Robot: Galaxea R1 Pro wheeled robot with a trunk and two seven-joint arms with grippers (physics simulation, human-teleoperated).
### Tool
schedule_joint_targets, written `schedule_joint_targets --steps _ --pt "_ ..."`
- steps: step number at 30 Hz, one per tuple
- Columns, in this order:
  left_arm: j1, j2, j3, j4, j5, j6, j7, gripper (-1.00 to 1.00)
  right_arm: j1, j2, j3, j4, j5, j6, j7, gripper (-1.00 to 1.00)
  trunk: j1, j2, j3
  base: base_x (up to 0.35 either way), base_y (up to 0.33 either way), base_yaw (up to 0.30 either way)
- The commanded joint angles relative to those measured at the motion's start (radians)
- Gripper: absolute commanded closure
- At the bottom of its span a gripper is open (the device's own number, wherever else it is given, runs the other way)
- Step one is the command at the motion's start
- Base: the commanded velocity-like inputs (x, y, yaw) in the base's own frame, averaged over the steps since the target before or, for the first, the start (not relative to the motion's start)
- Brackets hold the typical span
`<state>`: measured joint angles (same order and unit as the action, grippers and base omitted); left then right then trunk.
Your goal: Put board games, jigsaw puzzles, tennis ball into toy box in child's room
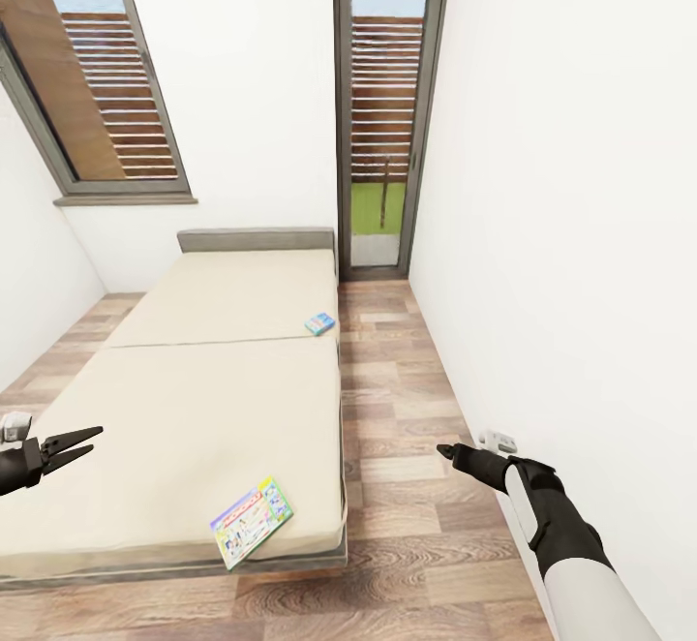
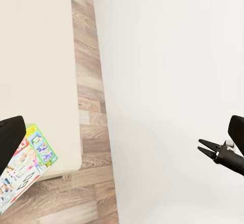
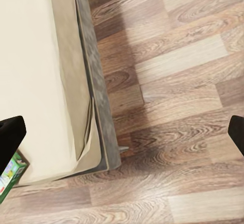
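The bed has a cream mattress and lies ahead of me on the left. A yellow-green-pink board game lies flat near its front right corner, also seen as the board game and its green corner. A blue board game rests farther back at the mattress's right edge. My left gripper hovers open over the bed's left side, well left of the near game. My right gripper is open above the floor right of the bed. The table, toy box, jigsaw puzzles and tennis ball are out of view.
A strip of wood-plank floor runs between the bed and the white wall on the right. A tall glass door stands at the far end, with a dark-framed window on the back left.
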<state>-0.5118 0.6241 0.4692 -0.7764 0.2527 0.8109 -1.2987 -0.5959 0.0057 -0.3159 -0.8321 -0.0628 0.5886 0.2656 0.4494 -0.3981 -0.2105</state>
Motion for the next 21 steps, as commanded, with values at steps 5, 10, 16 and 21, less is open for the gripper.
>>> schedule_joint_targets --steps 5,10,16,21 --pt "-0.001 0.000 0.000 0.000 0.002 0.009 -0.002 -1.00 -0.001 0.002 -0.003 -0.001 -0.006 0.006 0.001 -1.00 0.001 -0.002 0.006 0.000 0.000 0.000" --pt "-0.001 0.000 0.000 0.000 0.002 0.009 -0.002 -1.00 -0.001 0.002 -0.003 -0.001 -0.006 0.006 0.001 -1.00 0.001 -0.002 0.015 0.000 0.000 0.000" --pt "-0.001 0.000 0.000 0.000 0.002 0.009 -0.002 -1.00 -0.001 0.002 -0.003 -0.001 -0.006 0.006 0.001 -1.00 0.001 -0.002 0.024 0.000 0.000 0.000" --pt "-0.001 -0.003 0.000 0.000 0.002 0.009 -0.002 -1.00 -0.001 0.002 -0.003 -0.001 -0.006 0.005 0.001 -1.00 0.001 -0.002 0.033 0.000 0.000 0.000"
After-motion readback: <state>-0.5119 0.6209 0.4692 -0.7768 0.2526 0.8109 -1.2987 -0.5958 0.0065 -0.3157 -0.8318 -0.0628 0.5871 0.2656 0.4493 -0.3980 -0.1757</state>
